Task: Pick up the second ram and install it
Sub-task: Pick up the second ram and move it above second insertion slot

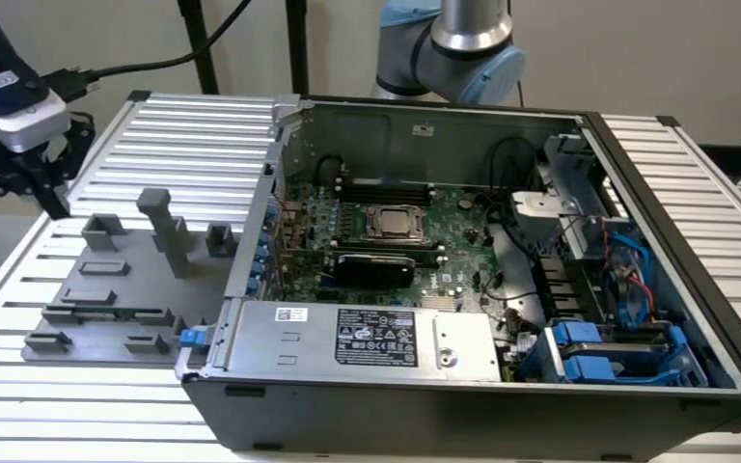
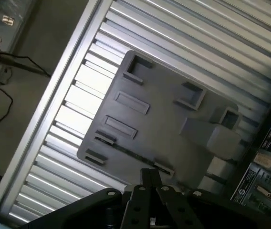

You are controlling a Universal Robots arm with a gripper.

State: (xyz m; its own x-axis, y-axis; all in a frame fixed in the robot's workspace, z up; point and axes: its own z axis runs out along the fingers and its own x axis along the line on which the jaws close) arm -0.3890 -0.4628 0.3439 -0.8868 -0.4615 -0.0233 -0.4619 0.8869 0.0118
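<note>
My gripper (image 1: 49, 193) hangs at the exterior view's far left, above and beyond the outer edge of the grey holder plate (image 1: 100, 289). In the wrist view its black fingertips (image 2: 150, 175) meet with no gap and nothing shows between them, so it looks shut and empty. The holder plate (image 2: 164, 124) lies below it, with a long thin ram stick running between two small end blocks. The second ram is in the holder plate, between those blocks. The open computer case (image 1: 474, 405) holds the motherboard with its CPU socket (image 1: 397, 222) and black memory slots (image 1: 384, 183).
Grey upright holder blocks (image 1: 165, 227) stand on the plate, close to the case's side wall. The ribbed metal table (image 1: 178, 125) extends around both. A power supply (image 1: 358, 338) and blue drive bays (image 1: 602, 352) fill the case's front. The arm's base (image 1: 467, 43) stands behind the case.
</note>
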